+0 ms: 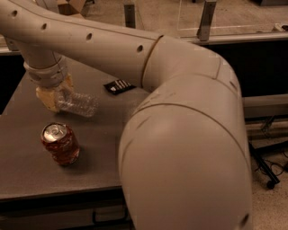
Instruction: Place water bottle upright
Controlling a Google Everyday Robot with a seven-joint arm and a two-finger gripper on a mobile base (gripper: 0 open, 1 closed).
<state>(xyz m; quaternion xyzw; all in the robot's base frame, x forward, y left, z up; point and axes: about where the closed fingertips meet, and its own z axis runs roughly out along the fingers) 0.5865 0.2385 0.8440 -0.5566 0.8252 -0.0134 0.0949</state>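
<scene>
Starting at the left edge of the desk (pixel 22 177), the matte grey-brown top runs flat from the far left corner to the near edge. The wrist collar of the arm (pixel 180 148) comes down near the far left corner. Beneath it the cream claw (pixel 56 95) sits low over the surface, at the left end of the water bottle (pixel 81 104). Whether the claw is clamped on the bottle or merely set around it cannot be told.

The bottle is clear and ribbed. It lies on its side on the left half of the desk, its body stretching rightward from the claw, and its cap end is hidden. Nearer the front edge and a little left of the bottle's middle, a red soda can (pixel 60 144) stands upright with its silver top showing, apart from both bottle and claw.

Further right, toward the far edge, a small flat black packet (pixel 119 86) with pale print lies on the desk, partly under the arm. The arm's pale, bulky elbow fills the middle and the near right, covering the right half of the desk. Below the front edge a dark drawer handle (pixel 108 219) shows.

Behind the desk lies a tan floor, with a brown box (pixel 72 5) at the top left. Two grey metal posts (pixel 129 12) (pixel 204 19) rise from a pale rail (pixel 252 38). At the far right, thin black legs (pixel 265 166) ending in a small wheel rest on speckled flooring (pixel 270 211).
</scene>
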